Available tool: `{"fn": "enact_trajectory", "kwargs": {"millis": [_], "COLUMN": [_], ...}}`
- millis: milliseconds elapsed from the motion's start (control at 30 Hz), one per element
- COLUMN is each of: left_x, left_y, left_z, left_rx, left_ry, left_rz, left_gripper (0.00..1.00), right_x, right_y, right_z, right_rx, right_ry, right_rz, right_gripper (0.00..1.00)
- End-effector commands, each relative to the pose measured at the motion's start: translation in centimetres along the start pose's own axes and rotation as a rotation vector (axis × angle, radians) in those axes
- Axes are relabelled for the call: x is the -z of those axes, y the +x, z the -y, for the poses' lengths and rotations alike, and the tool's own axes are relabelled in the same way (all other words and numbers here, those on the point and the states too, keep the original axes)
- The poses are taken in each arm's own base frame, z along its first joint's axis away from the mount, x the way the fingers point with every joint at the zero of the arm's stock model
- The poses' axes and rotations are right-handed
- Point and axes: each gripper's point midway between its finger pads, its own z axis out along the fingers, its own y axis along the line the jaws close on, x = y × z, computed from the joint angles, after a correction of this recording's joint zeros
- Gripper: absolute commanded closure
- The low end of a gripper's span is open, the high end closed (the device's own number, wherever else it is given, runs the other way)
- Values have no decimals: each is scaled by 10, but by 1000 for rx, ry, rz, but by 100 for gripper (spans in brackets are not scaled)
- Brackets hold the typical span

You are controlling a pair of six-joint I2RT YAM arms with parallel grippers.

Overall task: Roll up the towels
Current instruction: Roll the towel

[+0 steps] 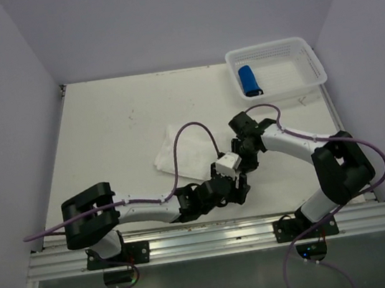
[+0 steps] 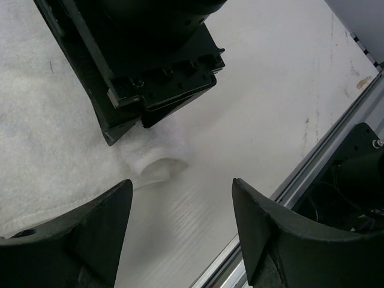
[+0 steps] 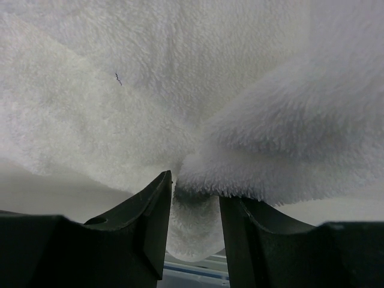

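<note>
Lying flat near the front middle of the tabletop [image 1: 116, 119], the white towel [image 1: 176, 154] has its near corner bunched up where both arms meet. The right gripper [image 3: 195, 189] is narrowly closed on a raised fold of this fluffy cloth, which fills the gap between its fingers. The left gripper [image 2: 181, 183] stands wide and holds nothing, hovering just beside that corner above the bare surface. Well apart, at the far right, the blue towel [image 1: 249, 81] lies rolled inside a white perforated basket [image 1: 272, 46].
</note>
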Motion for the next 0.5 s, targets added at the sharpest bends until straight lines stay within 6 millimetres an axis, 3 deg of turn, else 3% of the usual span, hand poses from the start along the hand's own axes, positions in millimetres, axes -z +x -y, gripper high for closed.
{"fn": "enact_trajectory", "kwargs": {"millis": [0, 33, 267, 467], "left_x": [-14, -19, -31, -40], "left_y": [-21, -10, 8, 14], "left_z": [13, 6, -13, -21], "left_rx": [-4, -18, -7, -5], "left_ry": [-14, -43, -166, -223], "left_rz": [63, 31, -12, -24], "left_gripper": [28, 28, 27, 37], "right_x": [2, 2, 2, 3], "right_y": [-10, -8, -10, -9], "right_z": [-21, -21, -21, -22], "right_rx": [-15, -17, -15, -17], "right_ry": [-73, -75, -77, -89], "right_rz": [7, 1, -8, -14], "right_gripper": [59, 58, 57, 57]}}
